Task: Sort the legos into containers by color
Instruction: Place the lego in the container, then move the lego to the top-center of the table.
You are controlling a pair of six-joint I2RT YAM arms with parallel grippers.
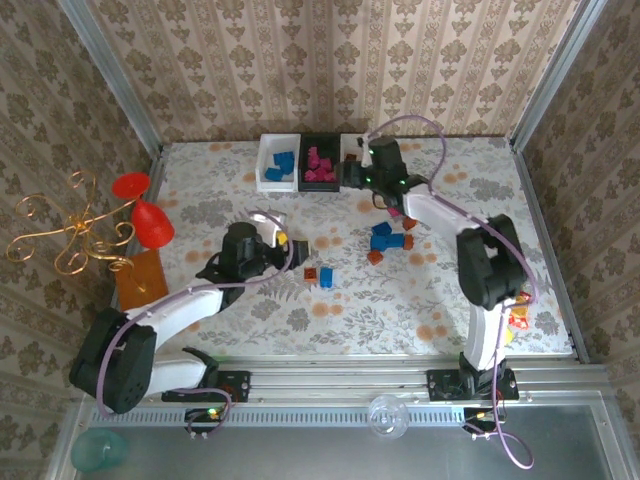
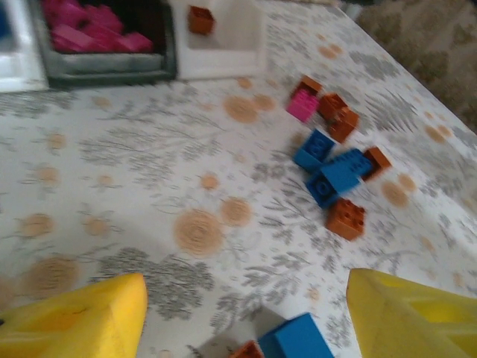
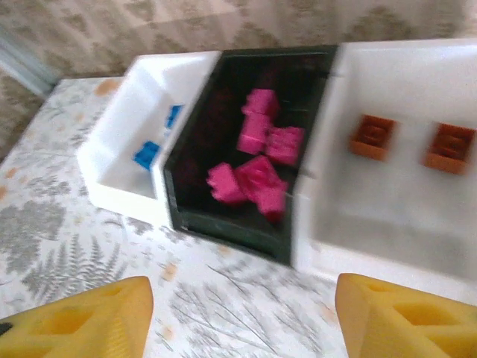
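Nearest, the left end effector [image 2: 246, 298] hangs released over the desk [image 2: 112, 186], nothing between its yellow fingers [image 2: 74, 321]. A blue brick [image 2: 298, 339] lies just below it, with a brown brick [image 2: 246, 350] right beside it, perhaps touching. The likely slip here is closing on both at once, or knocking the brown one aside, so that a brown brick rides along into the blue bin. Farther out and to the right, a cluster of bricks [image 2: 335, 164] sits packed together, blue, brown and one pink. A grasp there could squeeze a neighbour out or lift two colours together. The right arm also stretches across that part of the desk, so a reach by the left arm toward the bins could bring the two arms together. Farthest, the right end effector [image 3: 242, 298] hovers released and empty just in front of the three bins. These are the left white bin [image 3: 112, 186] with blue, the black bin [image 3: 223, 216] with pink and the right white bin [image 3: 387, 201] with two brown bricks. They stand wall to wall, so a drop near a shared wall could land in the wrong one, and a low pass could shove the row.
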